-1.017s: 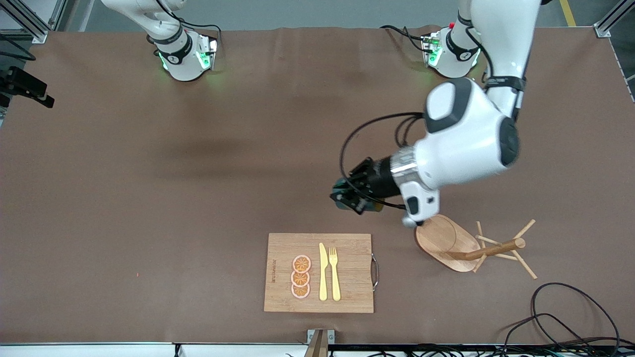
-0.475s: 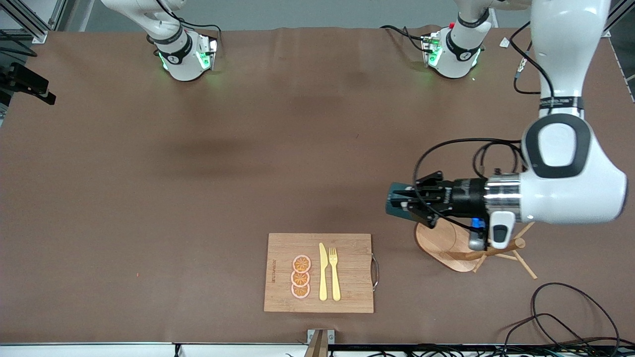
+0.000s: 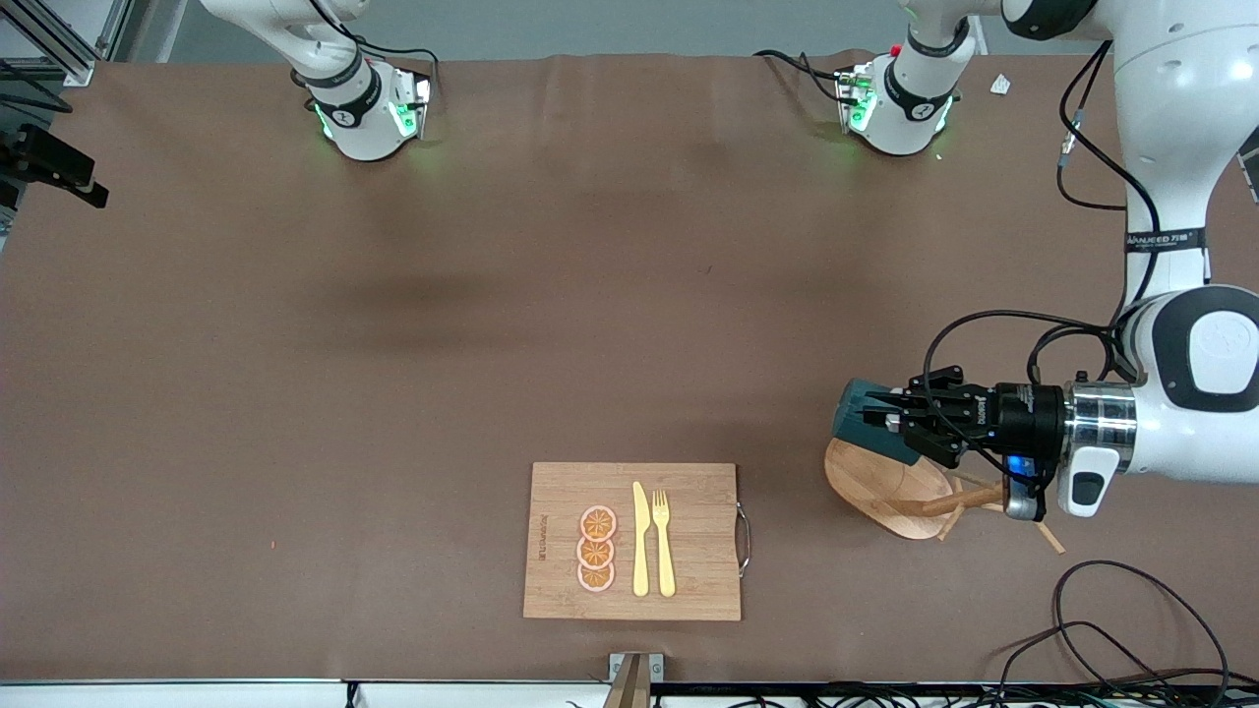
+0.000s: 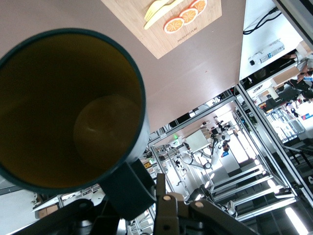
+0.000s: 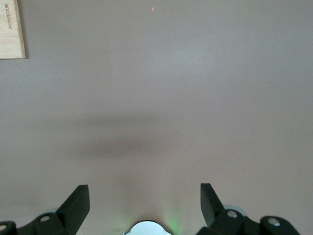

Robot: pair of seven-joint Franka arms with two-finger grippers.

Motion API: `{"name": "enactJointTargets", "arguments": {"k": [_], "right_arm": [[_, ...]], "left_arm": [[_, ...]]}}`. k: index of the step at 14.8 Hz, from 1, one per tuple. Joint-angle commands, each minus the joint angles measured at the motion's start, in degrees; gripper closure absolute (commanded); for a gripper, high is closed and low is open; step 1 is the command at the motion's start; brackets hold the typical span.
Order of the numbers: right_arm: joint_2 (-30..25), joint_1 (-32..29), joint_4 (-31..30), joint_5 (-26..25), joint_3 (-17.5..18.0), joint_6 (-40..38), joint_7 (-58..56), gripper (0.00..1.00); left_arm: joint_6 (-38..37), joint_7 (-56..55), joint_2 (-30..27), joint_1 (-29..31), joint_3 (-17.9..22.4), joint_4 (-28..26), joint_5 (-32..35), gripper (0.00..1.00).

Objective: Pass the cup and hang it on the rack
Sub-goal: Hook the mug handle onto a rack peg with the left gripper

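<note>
The dark teal cup [image 3: 858, 415] hangs on its side in my left gripper [image 3: 890, 419], just over the oval base of the wooden rack [image 3: 885, 484]. The rack's post and pegs [image 3: 969, 497] lie partly hidden under my left wrist. In the left wrist view the cup's yellow-brown inside [image 4: 68, 107] fills much of the left half of the frame, and my left gripper [image 4: 139, 196] is shut on its small handle [image 4: 129, 188]. My right gripper [image 5: 144, 200] is open and empty over bare table close to its own base. It shows at the left edge of the front view.
A wooden cutting board [image 3: 689, 580] with a yellow knife, a fork and three orange slices lies near the front camera's edge, toward the middle of the table. Black cables [image 3: 1131, 629] coil at the corner nearest the front camera, at the left arm's end.
My left arm has swung the cup from over the middle of the table toward the left arm's end, to above the rack's base. The right arm has not moved.
</note>
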Motion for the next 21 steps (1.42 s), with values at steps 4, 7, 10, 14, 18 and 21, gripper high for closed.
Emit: {"name": "enactJointTargets", "arguments": {"k": [4, 7, 10, 14, 18, 21], "right_arm": [[-1.0, 0.2, 0.3, -1.5, -0.1, -0.4, -0.4, 0.00], [-0.9, 0.2, 0.2, -1.5, -0.2, -0.6, 0.3, 0.00], [-0.9, 0.1, 0.2, -1.4, -0.4, -0.9, 0.4, 0.00], [-0.9, 0.1, 0.1, -0.7, -0.5, -0.9, 0.2, 0.00], [-0.9, 0.1, -0.1, -0.6, -0.5, -1.1, 0.1, 0.00], [-0.9, 0.1, -0.3, -0.5, -0.5, -1.0, 0.1, 0.00]], "left_arm": [[-1.9, 3.2, 0.7, 2.6, -0.5, -0.1, -1.2, 0.99], [-2.4, 3.6, 0.7, 3.6, -0.5, 0.0, -1.2, 0.99], [-3.1, 5.8, 1.0, 3.9, -0.5, -0.1, -1.2, 0.99], [-3.1, 7.1, 2.1, 4.6, -0.5, 0.0, -1.4, 0.99], [-3.1, 9.1, 3.0, 5.3, -0.5, 0.1, -1.8, 0.99], [-3.1, 8.9, 3.0, 5.4, -0.5, 0.1, -1.7, 0.99]]}}
